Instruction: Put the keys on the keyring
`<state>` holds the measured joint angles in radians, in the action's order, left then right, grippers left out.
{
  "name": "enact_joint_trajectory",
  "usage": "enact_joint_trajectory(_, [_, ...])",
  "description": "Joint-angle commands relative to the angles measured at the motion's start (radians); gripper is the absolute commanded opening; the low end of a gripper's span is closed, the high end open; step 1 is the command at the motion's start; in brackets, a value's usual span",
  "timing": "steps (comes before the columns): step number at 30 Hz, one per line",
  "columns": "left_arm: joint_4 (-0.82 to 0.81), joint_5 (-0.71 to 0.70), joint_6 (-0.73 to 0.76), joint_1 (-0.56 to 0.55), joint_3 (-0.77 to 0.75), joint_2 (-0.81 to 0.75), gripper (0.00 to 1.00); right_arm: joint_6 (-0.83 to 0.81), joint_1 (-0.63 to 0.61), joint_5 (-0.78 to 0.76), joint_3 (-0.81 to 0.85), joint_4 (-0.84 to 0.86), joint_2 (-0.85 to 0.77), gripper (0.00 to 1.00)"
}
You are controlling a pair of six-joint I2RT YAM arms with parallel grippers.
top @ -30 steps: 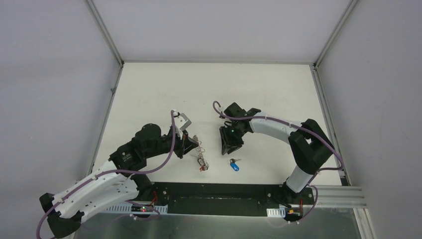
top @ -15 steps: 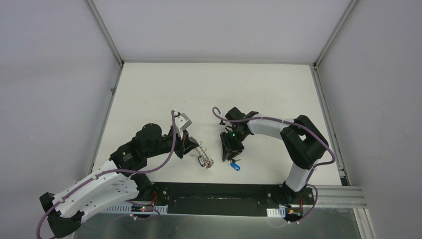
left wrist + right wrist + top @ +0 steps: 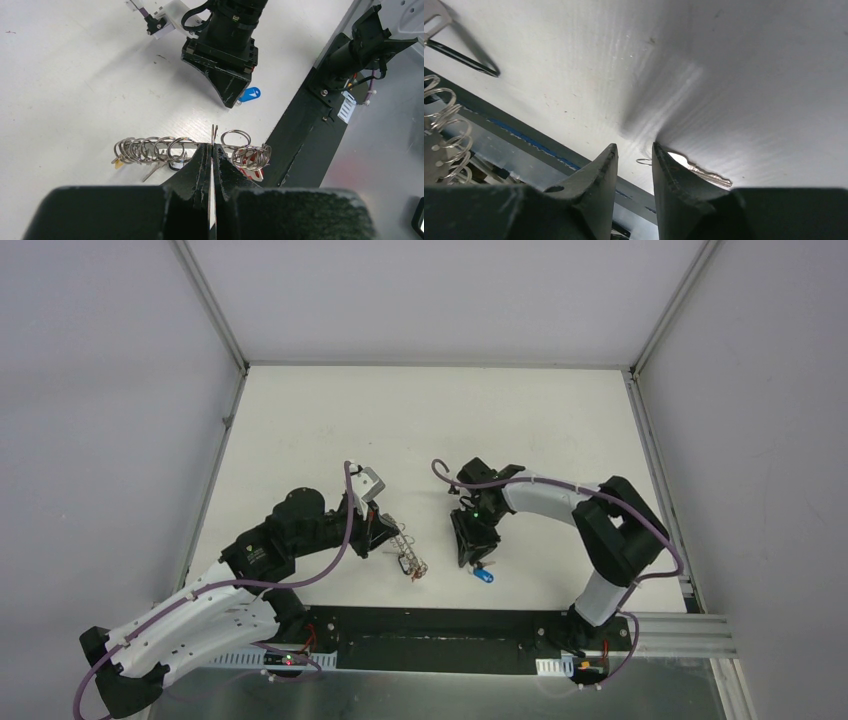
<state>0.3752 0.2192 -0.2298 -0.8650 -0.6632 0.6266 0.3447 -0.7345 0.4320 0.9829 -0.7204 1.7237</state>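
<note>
The left end effector (image 3: 212, 148) is clamped on the keyring (image 3: 150, 149), high over the worktop (image 3: 420, 420); the right end effector (image 3: 634, 152) stands slightly apart, holding nothing, its tips just beside the blue-tagged key (image 3: 484, 576) lying on the near side. It should centre on the key head before closing, I think; since earlier it has come nearer, and the key seems pushed slightly right.

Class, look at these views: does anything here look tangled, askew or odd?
Yes: the keyring pinched in the left fingers is a tangled row of wire loops, not one neat ring. The blue-tagged key lies loose on the table by the right fingers.
</note>
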Motion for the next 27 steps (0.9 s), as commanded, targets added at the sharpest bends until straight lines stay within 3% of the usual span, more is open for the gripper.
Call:
enact_joint_trajectory(1, [-0.057, 0.026, -0.026, -0.008, -0.042, -0.008, 0.00, -0.029, 0.004, -0.090, -0.007, -0.042, -0.055, 0.35])
enact_joint_trajectory(6, [-0.057, 0.029, -0.029, -0.008, -0.045, -0.005, 0.00, -0.019, 0.004, -0.117, -0.010, -0.052, -0.115, 0.38])
enact_joint_trajectory(10, [-0.057, 0.030, -0.032, -0.007, -0.046, -0.006, 0.00, -0.008, 0.004, -0.145, -0.021, -0.074, -0.174, 0.30])
enact_joint_trajectory(13, [-0.056, 0.029, -0.035, -0.007, -0.044, -0.005, 0.00, 0.006, 0.004, -0.164, -0.029, -0.103, -0.197, 0.30])
enact_joint_trajectory(22, [-0.057, 0.034, -0.043, -0.008, -0.042, 0.005, 0.00, 0.076, -0.089, -0.347, 0.007, -0.198, -0.206, 0.59])
enact_joint_trajectory(27, [-0.057, 0.035, -0.045, -0.007, -0.041, 0.006, 0.00, 0.137, -0.176, -0.482, 0.048, -0.235, -0.112, 0.55])
